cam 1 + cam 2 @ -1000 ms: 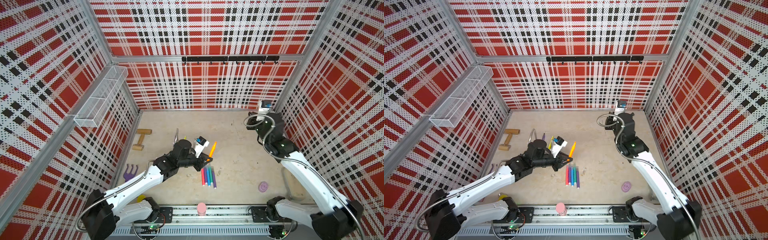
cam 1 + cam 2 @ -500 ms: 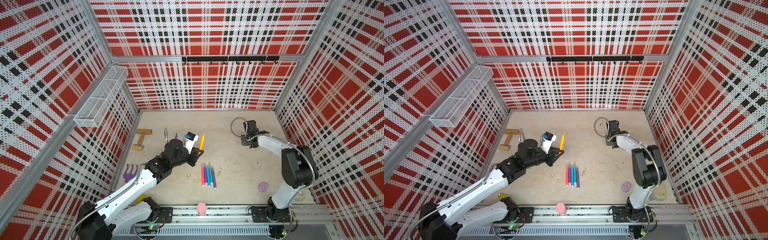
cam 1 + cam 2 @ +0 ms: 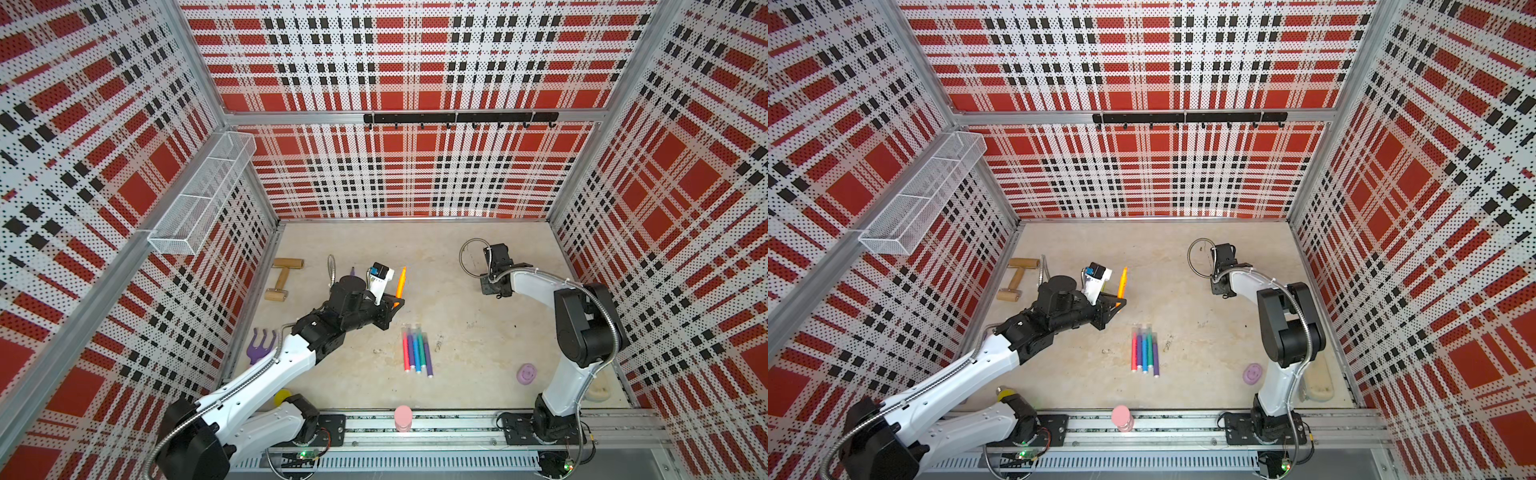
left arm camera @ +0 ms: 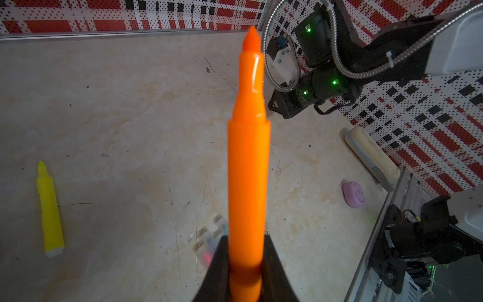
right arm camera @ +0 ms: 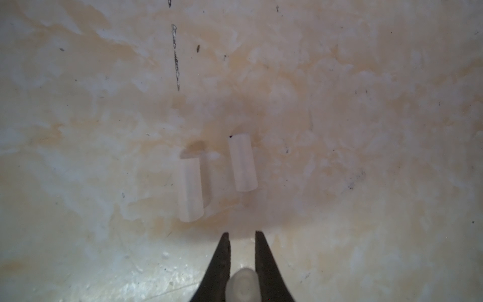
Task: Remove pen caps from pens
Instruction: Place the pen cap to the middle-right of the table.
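right jaws have dropped low toward the counter's [image 3: 478,374] far edge, pinching a pale cap [image 5: 243,285]; left jaws clamp the uncapped orange pen [image 4: 248,170].

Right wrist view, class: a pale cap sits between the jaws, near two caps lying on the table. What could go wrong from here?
Released here, the held cap in the right gripper may strike the two loose caps and roll them away. The left gripper holds the orange pen uncapped; its bare tip could mark the table.

Bright, even light; soft, washed-out right-wrist view.
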You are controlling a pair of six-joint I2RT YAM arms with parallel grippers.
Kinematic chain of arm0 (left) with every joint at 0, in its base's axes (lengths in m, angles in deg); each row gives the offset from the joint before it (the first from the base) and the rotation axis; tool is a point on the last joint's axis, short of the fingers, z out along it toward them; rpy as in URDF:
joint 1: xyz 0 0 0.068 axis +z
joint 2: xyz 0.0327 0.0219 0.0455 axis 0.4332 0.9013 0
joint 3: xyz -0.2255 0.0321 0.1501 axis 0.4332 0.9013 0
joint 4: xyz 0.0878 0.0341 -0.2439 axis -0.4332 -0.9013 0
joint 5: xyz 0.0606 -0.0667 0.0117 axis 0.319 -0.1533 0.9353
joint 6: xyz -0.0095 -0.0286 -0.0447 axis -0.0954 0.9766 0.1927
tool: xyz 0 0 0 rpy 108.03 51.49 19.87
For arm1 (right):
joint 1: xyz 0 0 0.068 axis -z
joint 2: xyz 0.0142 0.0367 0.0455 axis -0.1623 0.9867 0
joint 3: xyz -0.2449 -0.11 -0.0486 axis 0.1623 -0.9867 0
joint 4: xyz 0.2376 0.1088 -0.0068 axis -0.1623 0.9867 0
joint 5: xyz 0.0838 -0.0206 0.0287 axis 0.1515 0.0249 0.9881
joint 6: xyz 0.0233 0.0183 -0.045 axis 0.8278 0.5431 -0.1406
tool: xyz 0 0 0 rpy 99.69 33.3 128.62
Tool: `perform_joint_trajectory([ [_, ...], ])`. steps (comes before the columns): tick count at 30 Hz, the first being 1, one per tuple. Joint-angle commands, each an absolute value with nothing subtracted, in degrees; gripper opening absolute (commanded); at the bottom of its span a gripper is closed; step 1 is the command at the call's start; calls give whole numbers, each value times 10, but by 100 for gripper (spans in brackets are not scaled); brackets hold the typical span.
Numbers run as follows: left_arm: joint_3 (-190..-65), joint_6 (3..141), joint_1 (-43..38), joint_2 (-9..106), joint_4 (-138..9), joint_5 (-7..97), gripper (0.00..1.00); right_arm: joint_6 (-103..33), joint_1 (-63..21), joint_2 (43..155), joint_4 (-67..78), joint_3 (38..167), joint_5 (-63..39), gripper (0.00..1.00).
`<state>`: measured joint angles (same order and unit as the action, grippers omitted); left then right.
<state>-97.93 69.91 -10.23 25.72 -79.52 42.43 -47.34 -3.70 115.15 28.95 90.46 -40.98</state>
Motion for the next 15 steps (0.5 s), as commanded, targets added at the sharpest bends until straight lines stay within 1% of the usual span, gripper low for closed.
perform_joint_trajectory([
  [1, -983, 699, -97, 252, -792, 417, 0, -481, -34, 1164, 272, 920, -417, 8],
  [15, -985, 697, -90, 249, -797, 410, 0, -482, -34, 1186, 276, 919, -396, 16],
])
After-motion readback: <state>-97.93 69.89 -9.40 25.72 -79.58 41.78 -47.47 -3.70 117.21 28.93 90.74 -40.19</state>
